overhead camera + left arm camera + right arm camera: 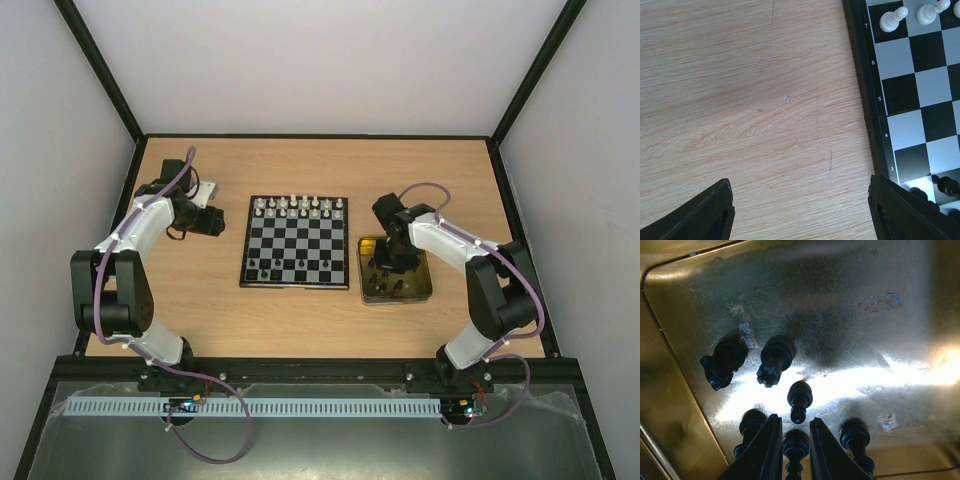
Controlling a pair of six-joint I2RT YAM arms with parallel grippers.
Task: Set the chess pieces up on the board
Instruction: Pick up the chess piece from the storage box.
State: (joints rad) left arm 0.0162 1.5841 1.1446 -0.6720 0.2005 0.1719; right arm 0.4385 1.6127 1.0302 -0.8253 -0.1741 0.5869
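Observation:
The board (296, 243) lies mid-table, with white chessmen (300, 206) along its far rows and a few black ones (270, 268) near its front. My right gripper (385, 268) is down inside the yellow-lined tin (420, 292). In the right wrist view the gripper (793, 427) has its fingers drawn in on a black chess piece (796, 444) standing between them. Other black pieces stand around: a pawn (799, 400), a rook (772, 365), a knight (720, 365). My left gripper (222, 224) is open and empty over bare table, left of the board (935, 105).
The tin's shiny floor (840, 300) fills the right wrist view, with more black pieces left (751, 427) and right (856, 437) of my fingers. White pawns (893, 19) and black pieces (945, 186) show on the board's left edge. Enclosure walls ring the table.

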